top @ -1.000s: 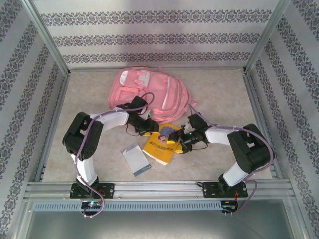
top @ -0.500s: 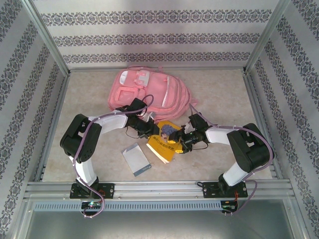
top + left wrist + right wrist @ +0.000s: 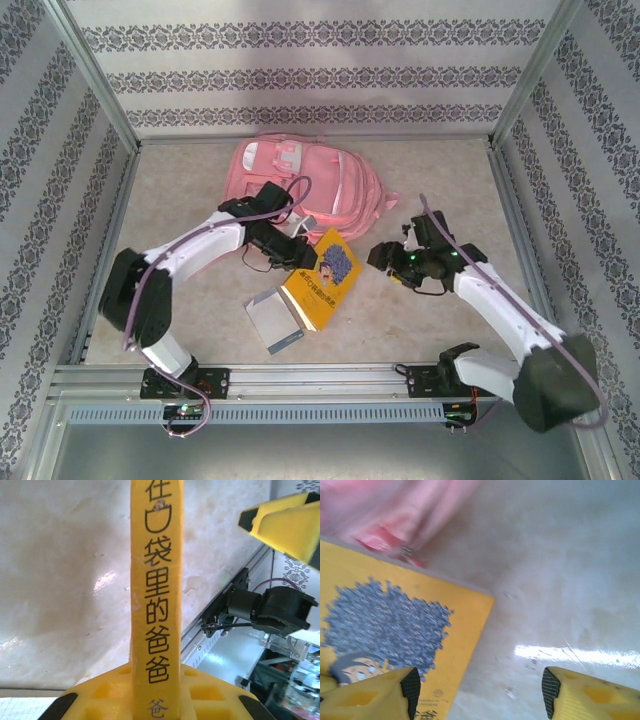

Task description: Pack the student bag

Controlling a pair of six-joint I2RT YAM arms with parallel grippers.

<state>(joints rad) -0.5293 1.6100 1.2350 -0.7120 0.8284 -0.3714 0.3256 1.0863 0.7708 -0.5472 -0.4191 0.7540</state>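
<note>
The student bag point(image 3: 300, 185) is a large pink backpack lying flat at the back of the table, and its pink fabric point(image 3: 395, 515) shows blurred in the right wrist view. In front of it, my left gripper point(image 3: 298, 256) is shut on the spine of a yellow book point(image 3: 325, 280). That spine point(image 3: 156, 580), printed with black characters, runs up between the yellow jaws of the left gripper point(image 3: 156, 690). My right gripper point(image 3: 380, 258) stands open just right of the book and holds nothing. In its own view the right gripper point(image 3: 477, 692) hangs over bare table beside the book's cover point(image 3: 395, 630).
A small grey-and-white notebook point(image 3: 273, 320) lies near the front, just left of the yellow book's near corner. Aluminium rails point(image 3: 320, 378) edge the table at the front and sides. Bare tabletop point(image 3: 450, 190) lies right of the bag.
My left gripper has shut on the yellow book and swung it left and up. My right gripper has opened wider and drawn back to the right, off the book.
</note>
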